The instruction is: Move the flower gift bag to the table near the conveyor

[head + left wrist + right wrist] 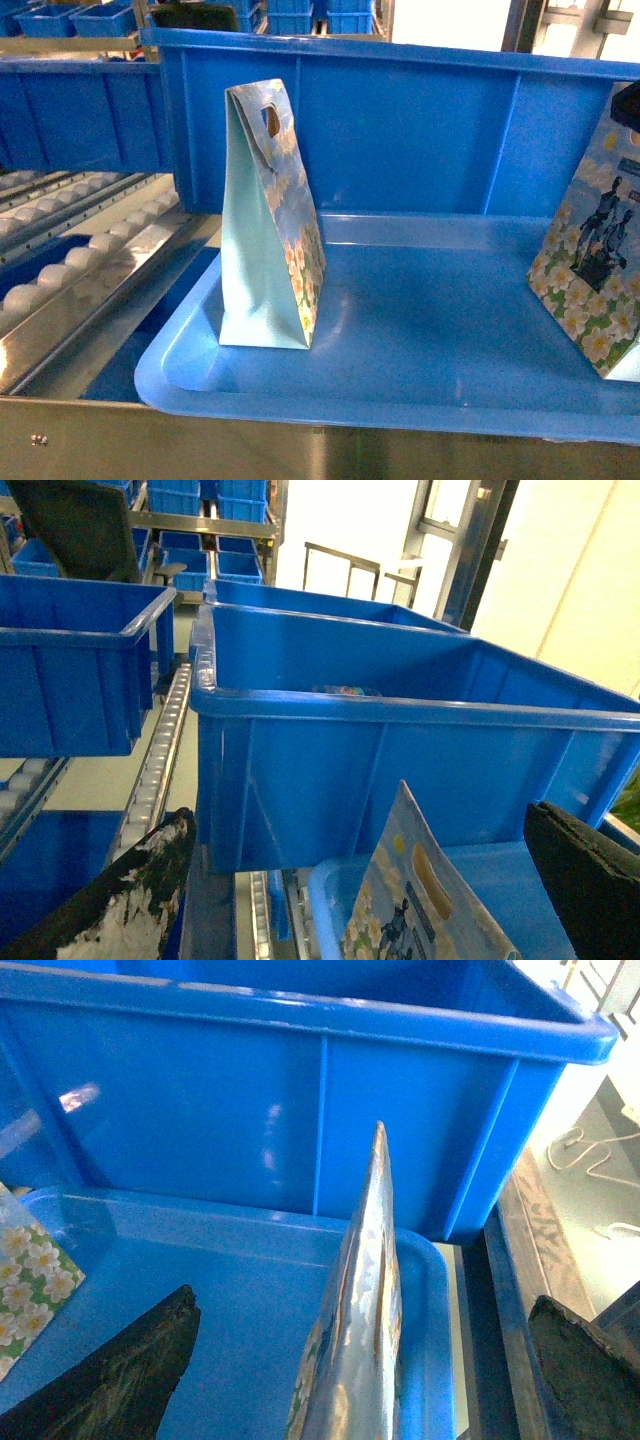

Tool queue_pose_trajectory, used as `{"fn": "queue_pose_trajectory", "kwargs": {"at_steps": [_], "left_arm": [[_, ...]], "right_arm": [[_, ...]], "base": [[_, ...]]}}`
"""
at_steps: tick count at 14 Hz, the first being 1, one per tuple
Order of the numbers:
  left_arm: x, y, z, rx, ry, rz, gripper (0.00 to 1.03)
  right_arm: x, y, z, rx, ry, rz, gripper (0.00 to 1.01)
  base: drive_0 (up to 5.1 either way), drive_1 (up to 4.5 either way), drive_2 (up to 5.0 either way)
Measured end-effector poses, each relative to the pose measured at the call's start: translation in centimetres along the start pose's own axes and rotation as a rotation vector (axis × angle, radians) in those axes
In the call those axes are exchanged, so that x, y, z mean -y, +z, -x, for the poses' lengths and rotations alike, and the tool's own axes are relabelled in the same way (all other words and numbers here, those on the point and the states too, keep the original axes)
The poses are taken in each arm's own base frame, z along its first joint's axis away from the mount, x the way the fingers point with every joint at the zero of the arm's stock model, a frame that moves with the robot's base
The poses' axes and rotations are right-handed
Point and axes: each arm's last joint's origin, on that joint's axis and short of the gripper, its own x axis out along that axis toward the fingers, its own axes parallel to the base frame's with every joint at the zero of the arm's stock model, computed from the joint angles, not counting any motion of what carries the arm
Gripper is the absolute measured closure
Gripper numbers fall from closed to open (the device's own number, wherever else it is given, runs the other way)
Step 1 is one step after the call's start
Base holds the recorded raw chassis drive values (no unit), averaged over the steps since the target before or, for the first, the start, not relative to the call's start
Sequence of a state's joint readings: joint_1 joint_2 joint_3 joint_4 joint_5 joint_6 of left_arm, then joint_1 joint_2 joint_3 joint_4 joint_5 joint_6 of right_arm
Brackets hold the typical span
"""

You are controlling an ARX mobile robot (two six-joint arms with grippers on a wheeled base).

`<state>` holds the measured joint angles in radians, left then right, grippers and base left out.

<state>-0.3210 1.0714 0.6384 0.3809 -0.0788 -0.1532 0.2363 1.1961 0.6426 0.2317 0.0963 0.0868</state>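
Standing upright in blue tray, flower gift bag sits beside conveyor rollers. Second flower bag sits edge-on between right tool fingers, spread wide, not touching. Left tool also wide open, straddling a bag top.

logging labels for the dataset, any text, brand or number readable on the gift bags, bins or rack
None can be read.
Upright pale-blue flower-print paper gift bag in the shallow blue plastic tray: flowers only, no lettering visible.
Second flower-print paper bag at the right edge: a dark figure picture, any text too blurred.
Large blue plastic bin: no label visible.
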Motion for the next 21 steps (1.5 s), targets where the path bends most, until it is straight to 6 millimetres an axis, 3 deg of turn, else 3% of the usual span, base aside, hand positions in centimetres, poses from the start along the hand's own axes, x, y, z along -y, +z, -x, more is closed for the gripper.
{"fn": "queue_pose_trajectory", "kwargs": {"at_steps": [6, 14, 18, 21], "left_arm": [[0.0, 0.0, 0.0, 0.0, 0.0, 0.0, 0.05], [0.0, 0.0, 0.0, 0.0, 0.0, 0.0, 0.05], [0.0, 0.0, 0.0, 0.0, 0.0, 0.0, 0.05], [0.0, 0.0, 0.0, 0.0, 0.0, 0.0, 0.05]], "right_arm": [[0.4, -1.1, -1.7, -0.037, -0.002, -0.032, 0.05], [0.5, -1.9, -1.9, -0.024, 0.01, -0.032, 1.0], [0.6, -2.0, -0.8, 0.01, 0.01, -0.032, 0.99], [1.1, -0.4, 2.5, 0.127, -0.01, -0.036, 0.99]], "base": [[0.0, 0.0, 0.0], [0.0, 0.0, 0.0], [0.0, 0.0, 0.0], [0.0, 0.0, 0.0]]}}
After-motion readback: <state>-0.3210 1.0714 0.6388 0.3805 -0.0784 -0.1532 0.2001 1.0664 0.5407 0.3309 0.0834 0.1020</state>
